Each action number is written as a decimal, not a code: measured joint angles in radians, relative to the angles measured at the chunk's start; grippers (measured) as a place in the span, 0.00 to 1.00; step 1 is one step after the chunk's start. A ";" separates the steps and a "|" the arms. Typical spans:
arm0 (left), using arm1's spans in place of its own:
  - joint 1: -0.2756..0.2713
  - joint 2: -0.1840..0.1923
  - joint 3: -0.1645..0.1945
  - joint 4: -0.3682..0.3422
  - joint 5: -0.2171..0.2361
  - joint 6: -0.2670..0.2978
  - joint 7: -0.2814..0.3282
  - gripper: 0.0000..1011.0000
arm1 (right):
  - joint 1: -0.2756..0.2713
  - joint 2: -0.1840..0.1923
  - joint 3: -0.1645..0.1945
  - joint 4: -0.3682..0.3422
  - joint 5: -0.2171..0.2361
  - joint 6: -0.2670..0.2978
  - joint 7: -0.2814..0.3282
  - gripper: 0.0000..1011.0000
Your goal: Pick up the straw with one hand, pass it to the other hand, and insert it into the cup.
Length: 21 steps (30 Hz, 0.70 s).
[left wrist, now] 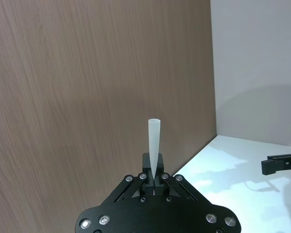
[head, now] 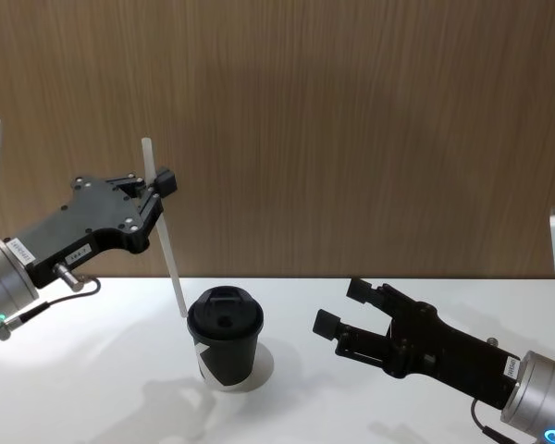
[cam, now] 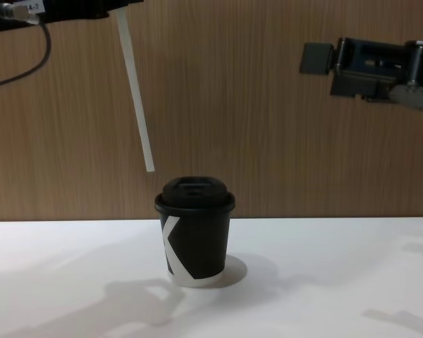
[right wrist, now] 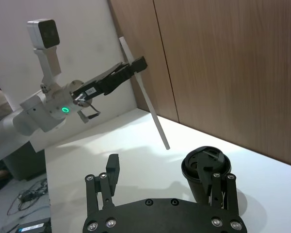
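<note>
Straw: white, long, thin; held aloft, tilted slightly off vertical, upper end above the grip, lower tip hanging just left of and slightly above the cup lid, apart from it in the chest view. Not yet inside the cup.

Cup: black paper, black plastic lid, white angular mark, white base rim; upright on the white surface, roughly centre, lid in place. Lid opening not clearly discernible from here.

Left pincer: raised at left above the surface, closed narrow on the straw's upper part; silver wrist with green ring behind it. Seen also from the left wrist view, straw standing up out of the clamped fingers.

Right pincer: low at right, well clear of the surface, pointing toward the cup, fingers spread wide, holding nothing. Well apart from the straw.

Background: brown wood-grain wall panel on the far side.

Progress, judged: pick-up and hand-over apparently complete, given straw in one pincer and the other empty beside the cup. Remaining: alignment of the lower tip over the lid opening, descent into the cup, release. Tip presently off to the left of the lid centre; small rightward correction likely needed.
</note>
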<state>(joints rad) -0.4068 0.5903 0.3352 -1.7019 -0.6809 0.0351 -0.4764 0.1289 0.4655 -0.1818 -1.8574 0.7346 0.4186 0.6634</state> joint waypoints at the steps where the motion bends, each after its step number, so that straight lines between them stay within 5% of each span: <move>1: -0.005 -0.004 0.001 0.009 0.001 -0.002 -0.005 0.00 | 0.000 0.000 0.000 0.000 0.000 0.000 0.000 0.99; 21: -0.085 -0.067 0.044 0.135 0.008 -0.024 -0.066 0.00 | 0.000 0.000 0.000 0.000 0.000 0.000 0.000 0.99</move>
<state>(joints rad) -0.4919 0.5238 0.3794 -1.5664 -0.6729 0.0108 -0.5424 0.1289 0.4655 -0.1818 -1.8574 0.7346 0.4185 0.6634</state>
